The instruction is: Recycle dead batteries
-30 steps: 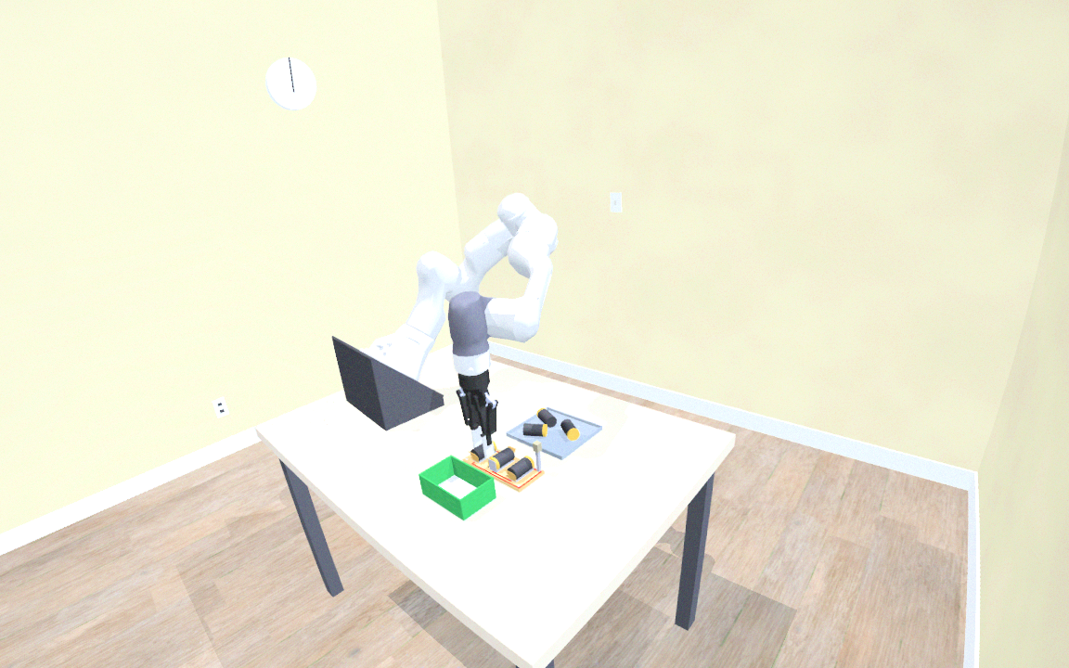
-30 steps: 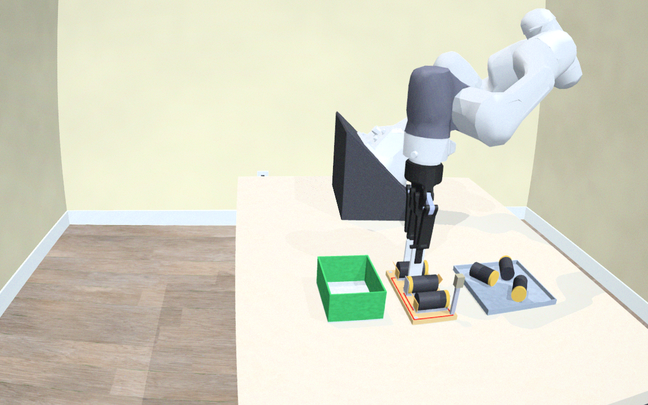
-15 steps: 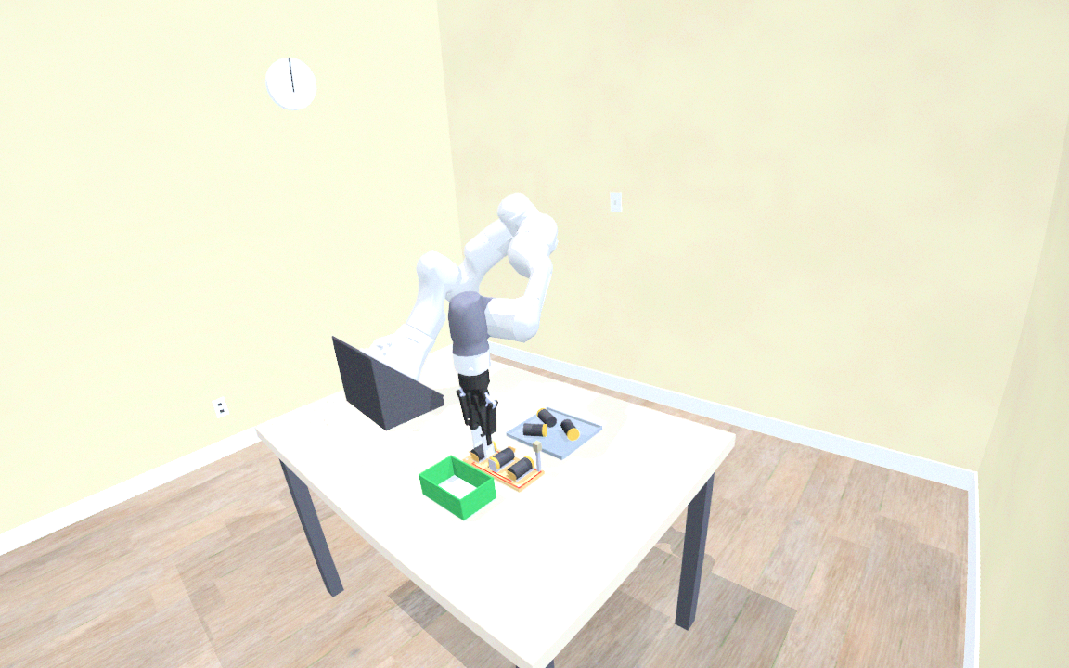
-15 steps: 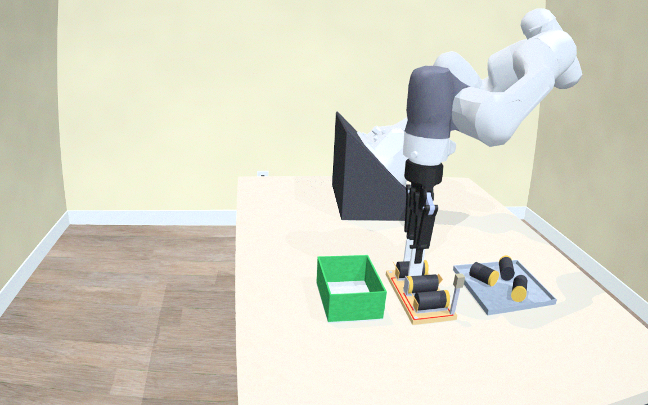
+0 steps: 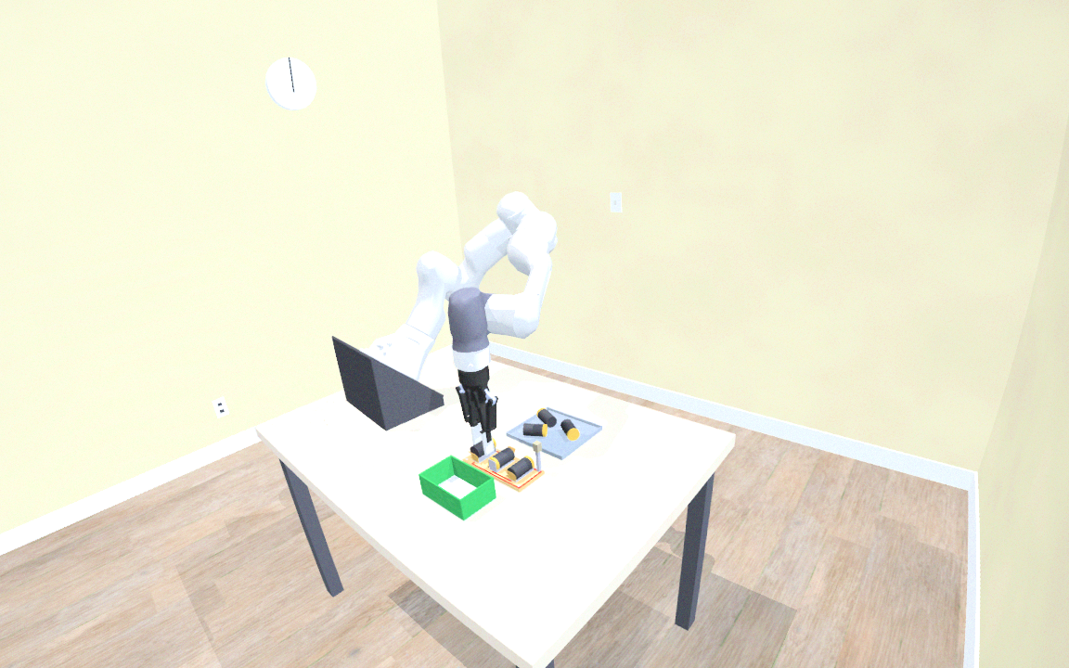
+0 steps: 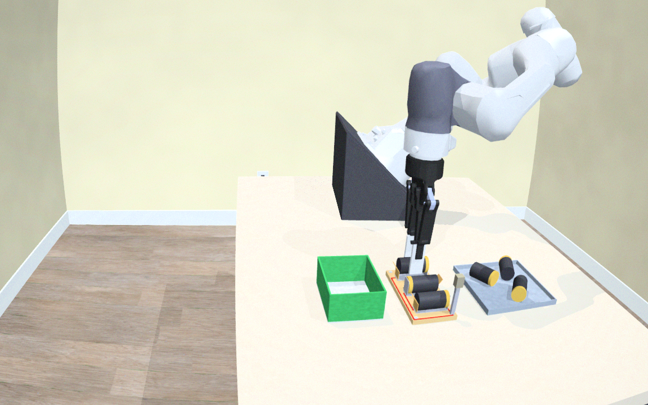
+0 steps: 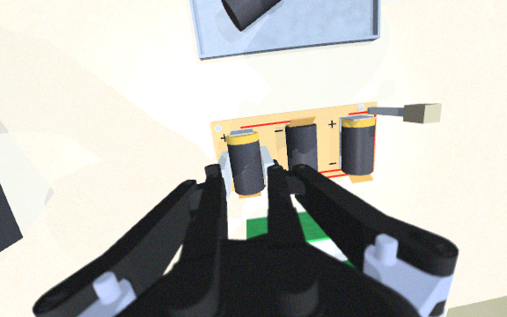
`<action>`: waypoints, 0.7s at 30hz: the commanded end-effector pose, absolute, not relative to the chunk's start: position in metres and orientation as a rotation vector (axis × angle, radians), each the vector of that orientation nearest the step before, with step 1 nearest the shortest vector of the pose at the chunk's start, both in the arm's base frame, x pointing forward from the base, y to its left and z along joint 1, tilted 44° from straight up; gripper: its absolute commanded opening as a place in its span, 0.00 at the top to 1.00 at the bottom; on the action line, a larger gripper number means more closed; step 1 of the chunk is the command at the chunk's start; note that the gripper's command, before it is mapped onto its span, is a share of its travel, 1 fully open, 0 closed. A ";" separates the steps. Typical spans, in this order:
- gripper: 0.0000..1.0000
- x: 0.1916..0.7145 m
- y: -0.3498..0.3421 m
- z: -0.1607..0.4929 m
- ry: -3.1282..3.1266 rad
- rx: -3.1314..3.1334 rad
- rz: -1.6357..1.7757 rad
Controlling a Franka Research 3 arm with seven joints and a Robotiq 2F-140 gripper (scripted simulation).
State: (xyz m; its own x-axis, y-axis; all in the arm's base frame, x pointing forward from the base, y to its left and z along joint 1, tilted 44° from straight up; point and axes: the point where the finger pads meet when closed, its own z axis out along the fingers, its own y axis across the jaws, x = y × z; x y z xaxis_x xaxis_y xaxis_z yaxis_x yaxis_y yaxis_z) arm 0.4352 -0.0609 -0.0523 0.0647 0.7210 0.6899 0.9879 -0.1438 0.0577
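Observation:
My gripper is shut on the end battery, which is lifted just above its slot of the holder board. The middle battery and the battery by the bulb lie in the other slots. The bulb looks dull grey-beige, with no visible glow. The green box stands upright, with no battery visible inside.
A blue-grey tray across the board from the box holds three batteries: one near the board, one farther back, one in front. A dark wedge-shaped panel stands behind, near the arm's base.

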 end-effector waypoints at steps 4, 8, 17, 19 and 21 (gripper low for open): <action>0.84 0.431 -0.082 -0.031 -1.694 -1.923 -0.826; 0.84 0.431 -0.085 -0.028 -1.694 -1.923 -0.826; 0.84 0.428 -0.100 -0.011 -1.694 -1.923 -0.826; 0.84 0.424 -0.117 0.007 -1.694 -1.923 -0.826; 0.84 0.422 -0.127 0.017 -1.694 -1.923 -0.826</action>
State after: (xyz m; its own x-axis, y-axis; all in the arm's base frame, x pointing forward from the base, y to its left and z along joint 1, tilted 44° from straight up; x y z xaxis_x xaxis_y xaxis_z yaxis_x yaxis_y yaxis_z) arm 0.4276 -0.1137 -0.0015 0.0486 0.7302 0.6815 0.9873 -0.1383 0.0778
